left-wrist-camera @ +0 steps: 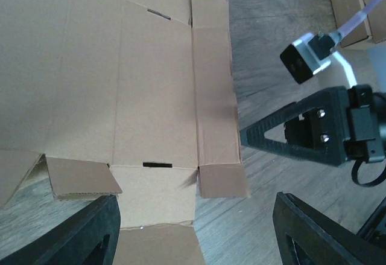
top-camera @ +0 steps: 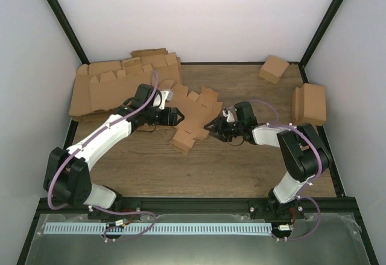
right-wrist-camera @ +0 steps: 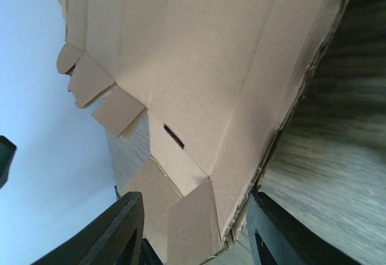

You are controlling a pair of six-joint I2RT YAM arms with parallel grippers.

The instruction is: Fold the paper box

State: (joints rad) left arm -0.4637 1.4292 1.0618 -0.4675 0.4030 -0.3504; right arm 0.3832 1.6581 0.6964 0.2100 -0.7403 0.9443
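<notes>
Wooden counter (top-camera: 211,168); paper box (top-camera: 194,119) likely light, floppy card; hold an edge flap; left tool (left-wrist-camera: 196,229) open; right tool (right-wrist-camera: 196,229) straddles its edge, grip unclear.

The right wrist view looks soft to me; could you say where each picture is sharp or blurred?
Right wrist: the flat brown cardboard die-cut sheet is fairly crisp, the wooden table beside it smeared. Left wrist: sharp and evenly lit. Top external: even light, only soft shadows.

matt cardboard paper box (top-camera: 194,120) on wood-grain table (top-camera: 241,168).
</notes>
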